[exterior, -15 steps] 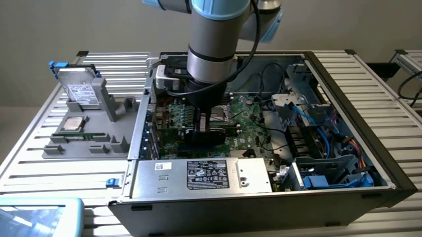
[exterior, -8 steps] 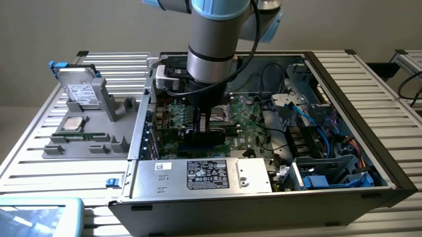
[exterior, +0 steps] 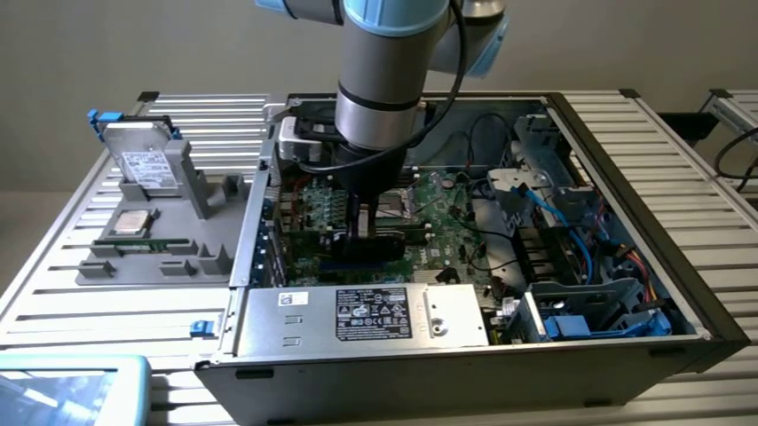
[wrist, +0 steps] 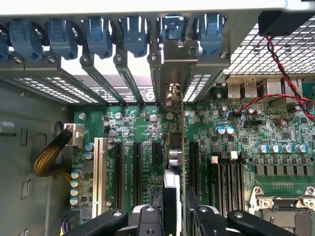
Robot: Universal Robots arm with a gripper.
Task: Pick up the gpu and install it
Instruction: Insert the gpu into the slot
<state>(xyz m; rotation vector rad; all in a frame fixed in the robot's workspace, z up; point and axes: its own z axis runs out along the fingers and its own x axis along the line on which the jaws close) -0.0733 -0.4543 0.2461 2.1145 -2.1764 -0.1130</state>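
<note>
- Two black fingers point(wrist: 147, 220) of the gripper point(wrist: 173, 204) are clenched on the gpu point(wrist: 173, 160), one on each face of the card
- Seen edge-on from the wrist, the gpu stands on its long edge, with its thin silver end bracket point(wrist: 177, 55) at the case's rear wall, among the perforated slot covers point(wrist: 101, 81)
- Its lower edge runs along a black expansion slot on the green motherboard point(wrist: 138, 125); I cannot tell whether it is pushed fully home
- Blue clips point(wrist: 98, 34) line the rear wall next to the slot covers
- Further out on the board, a yellow braided cable point(wrist: 49, 157) plugs in at one edge, and a red and black twisted wire point(wrist: 283, 64) crosses near the rear ports
- In the exterior view the arm point(exterior: 379, 80) drops from twelve o'clock into the open computer case point(exterior: 698, 328), with the gripper low over the board, a little toward nine o'clock of the case's middle
- At six o'clock of the gripper lies the silver power supply point(exterior: 367, 315) with a dark label
- At three to four o'clock run blue cables point(exterior: 569, 209)
- At nine o'clock, outside the case, a grey tray point(exterior: 154, 262) rests on the slatted table point(exterior: 59, 302); it holds an upright hard drive point(exterior: 148, 169) with a white label and a flat processor point(exterior: 133, 222)
</note>
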